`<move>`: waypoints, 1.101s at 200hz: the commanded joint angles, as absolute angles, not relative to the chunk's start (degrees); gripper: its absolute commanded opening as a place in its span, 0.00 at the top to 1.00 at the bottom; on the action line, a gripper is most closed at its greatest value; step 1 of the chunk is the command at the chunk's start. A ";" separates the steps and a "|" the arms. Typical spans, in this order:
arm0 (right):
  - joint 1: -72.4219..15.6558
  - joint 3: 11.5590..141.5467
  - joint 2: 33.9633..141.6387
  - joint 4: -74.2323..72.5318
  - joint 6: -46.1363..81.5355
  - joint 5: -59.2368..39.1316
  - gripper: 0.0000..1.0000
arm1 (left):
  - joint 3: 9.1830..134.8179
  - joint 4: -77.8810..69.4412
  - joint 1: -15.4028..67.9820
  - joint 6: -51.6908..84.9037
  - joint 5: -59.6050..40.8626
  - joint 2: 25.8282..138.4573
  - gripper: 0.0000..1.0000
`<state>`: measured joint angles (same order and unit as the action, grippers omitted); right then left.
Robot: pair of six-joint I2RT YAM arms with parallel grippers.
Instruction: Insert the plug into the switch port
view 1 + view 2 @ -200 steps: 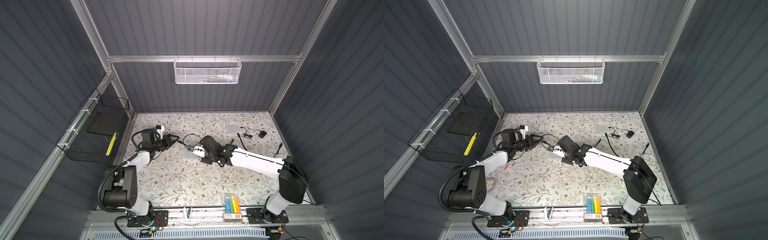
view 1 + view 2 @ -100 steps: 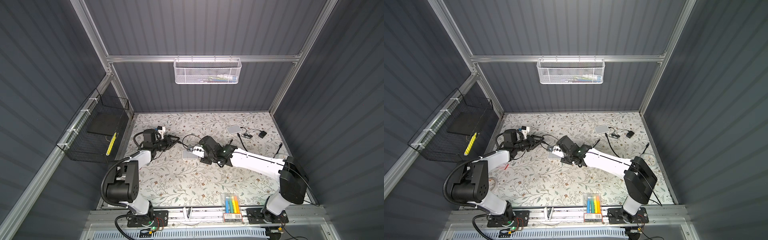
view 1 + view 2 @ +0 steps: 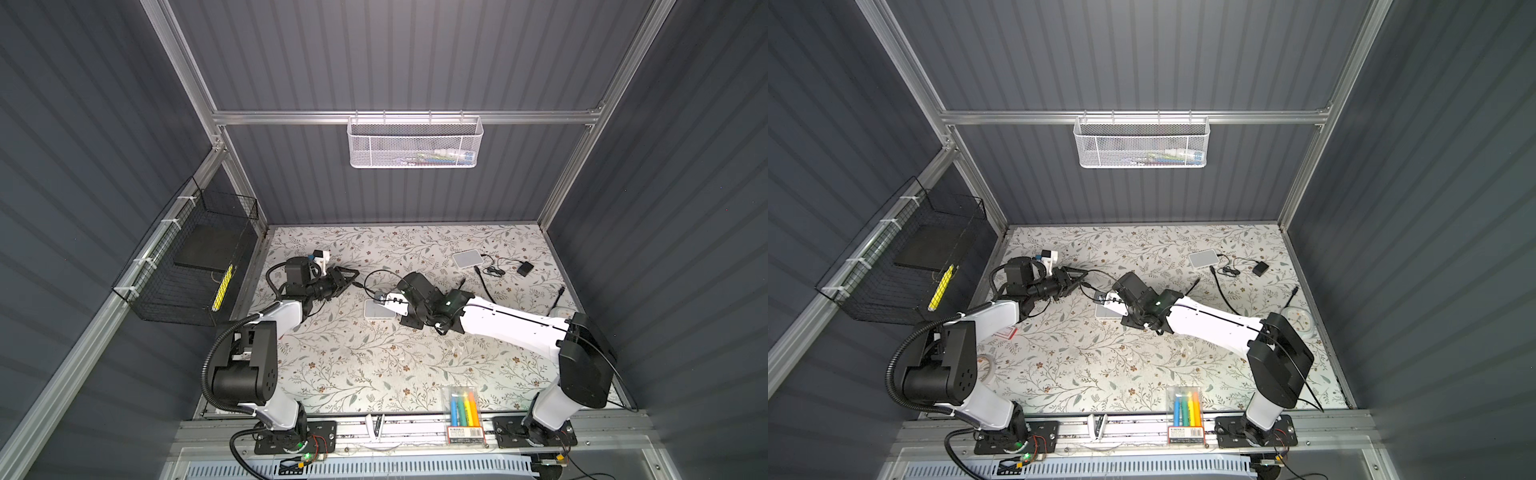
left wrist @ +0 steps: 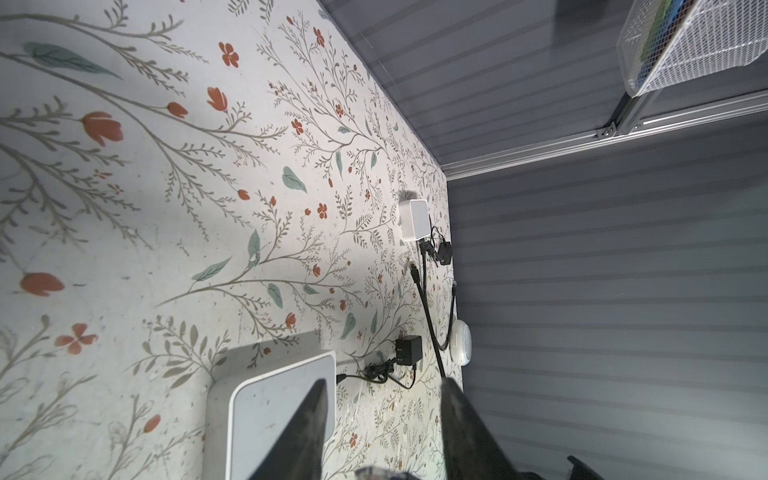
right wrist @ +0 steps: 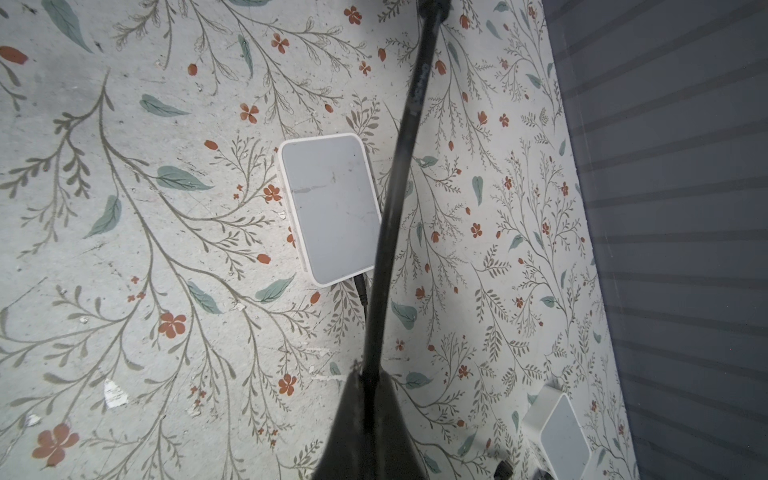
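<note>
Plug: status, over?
Left gripper open, empty. Right gripper shut on cable. Plug not yet in switch. No obstruction seen.

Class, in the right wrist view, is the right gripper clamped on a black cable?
Yes, the right gripper is shut on the black cable, which runs out from its tip.

Frame edge cuts off cable [image 5: 409,104] tip; switch [image 4: 266,415] ports hidden, body partly behind cable.

The switch [image 5: 330,208] is grey, white-rimmed; the cable [image 5: 399,166] black; the table [image 5: 124,249] pale floral.
</note>
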<state>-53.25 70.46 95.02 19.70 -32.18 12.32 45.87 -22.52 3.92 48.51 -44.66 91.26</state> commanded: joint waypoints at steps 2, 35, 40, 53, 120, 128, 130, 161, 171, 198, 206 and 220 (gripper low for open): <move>-53.70 70.75 95.61 18.94 -32.18 13.98 1.00 | 45.25 -24.39 3.52 51.44 -43.19 89.68 0.52; -53.77 70.77 95.67 18.49 -32.37 14.57 1.00 | 44.28 -24.76 3.52 56.77 -41.53 89.14 0.58; -53.79 70.76 95.76 18.46 -32.41 14.73 1.00 | 43.88 -25.37 3.52 58.04 -41.49 89.12 0.59; -53.83 70.78 95.78 17.99 -32.52 14.90 1.00 | 42.65 -27.38 3.60 61.74 -40.78 88.82 0.59; -54.23 71.63 96.99 17.07 -32.79 15.20 1.00 | 39.44 -33.20 4.75 70.77 -39.29 87.02 0.66; -54.23 71.70 97.03 17.09 -32.86 15.12 1.00 | 39.47 -33.35 4.82 70.84 -39.16 87.01 0.67; -54.27 71.65 97.03 17.06 -32.87 15.18 1.00 | 39.60 -33.34 4.83 70.84 -39.12 86.92 0.68; -54.29 71.70 97.15 16.99 -32.79 15.40 1.00 | 39.63 -34.18 5.01 71.68 -38.90 86.88 0.74; -54.34 71.63 97.14 17.02 -32.86 15.47 1.00 | 39.56 -34.67 5.10 71.82 -38.94 86.95 0.76; -54.40 71.64 97.38 17.01 -32.79 15.56 1.00 | 39.53 -34.93 5.19 71.86 -38.81 86.90 0.80; -54.40 71.65 97.38 16.97 -32.81 15.62 1.00 | 39.50 -34.94 5.16 71.81 -38.77 86.86 0.80; -54.40 71.60 97.38 16.92 -32.83 15.76 1.00 | 39.48 -34.91 5.19 71.57 -38.56 86.60 0.84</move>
